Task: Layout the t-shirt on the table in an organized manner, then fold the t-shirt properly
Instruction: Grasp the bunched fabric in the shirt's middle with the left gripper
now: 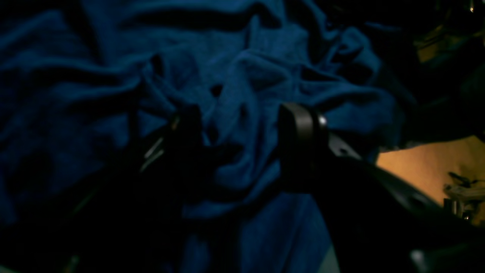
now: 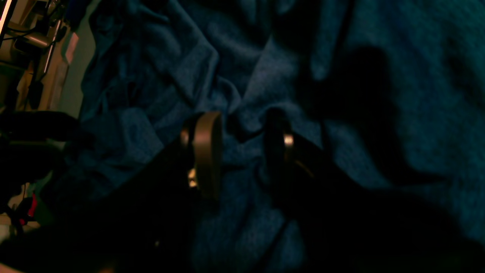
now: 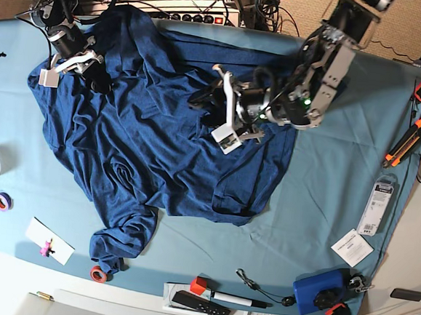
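Dark navy heathered t-shirt [image 3: 161, 135], crumpled, long axis diagonal on teal-clothed table [image 3: 325, 188]: left gripper [image 3: 228, 115] parted over its middle folds; right gripper [image 3: 72, 63] parted at far shoulder edge.

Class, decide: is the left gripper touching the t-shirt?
Not touching. In the left wrist view the left gripper has t-shirt folds below its open fingers.
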Available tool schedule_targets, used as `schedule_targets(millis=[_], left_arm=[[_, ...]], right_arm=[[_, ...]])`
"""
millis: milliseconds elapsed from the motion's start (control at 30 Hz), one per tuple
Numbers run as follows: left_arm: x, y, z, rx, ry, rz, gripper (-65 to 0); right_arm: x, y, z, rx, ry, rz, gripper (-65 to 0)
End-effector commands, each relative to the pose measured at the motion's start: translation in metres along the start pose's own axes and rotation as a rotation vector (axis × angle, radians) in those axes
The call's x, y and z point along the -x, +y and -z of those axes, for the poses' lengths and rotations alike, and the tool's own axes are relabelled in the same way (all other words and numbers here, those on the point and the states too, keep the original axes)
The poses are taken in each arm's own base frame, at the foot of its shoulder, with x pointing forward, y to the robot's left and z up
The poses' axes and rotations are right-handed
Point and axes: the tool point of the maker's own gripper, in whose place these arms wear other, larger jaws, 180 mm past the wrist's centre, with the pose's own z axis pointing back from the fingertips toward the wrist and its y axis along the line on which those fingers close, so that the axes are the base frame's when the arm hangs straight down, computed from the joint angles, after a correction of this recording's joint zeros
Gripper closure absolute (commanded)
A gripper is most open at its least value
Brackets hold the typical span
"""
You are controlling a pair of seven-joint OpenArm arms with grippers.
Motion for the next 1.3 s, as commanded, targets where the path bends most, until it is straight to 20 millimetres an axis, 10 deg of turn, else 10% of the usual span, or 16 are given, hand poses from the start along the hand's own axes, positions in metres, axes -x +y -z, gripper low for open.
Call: schedule_targets(millis=[0,100,233,667,1267], left_arm=[[-0.018,-0.001,0.002,0.017,-0.053,0.009,-32.2],[-0.019,0.005,0.01,0.02,-0.045,-0.007,-25.9],[-0.032,0.012,0.01,0.019,-0.056,0.027,0.0],[-0.096,0.036,0.001,-0.033,-0.119,0.123,0.0],[-0.099,0.096,-0.063,-0.16,0.134,0.184,0.0]], right_arm=[[0.017,-0.007,-0.002,0.037,0.091,-0.015,-21.0],[0.017,-0.007,-0.002,0.037,0.091,-0.015,-21.0],[0.017,-0.008,-0.002,0.038,0.091,-0.015,-21.0],[0.017,-0.008,-0.002,0.038,0.091,-0.015,-21.0],[0.015,-0.008,-0.002,0.038,0.084,-0.015,-21.0]])
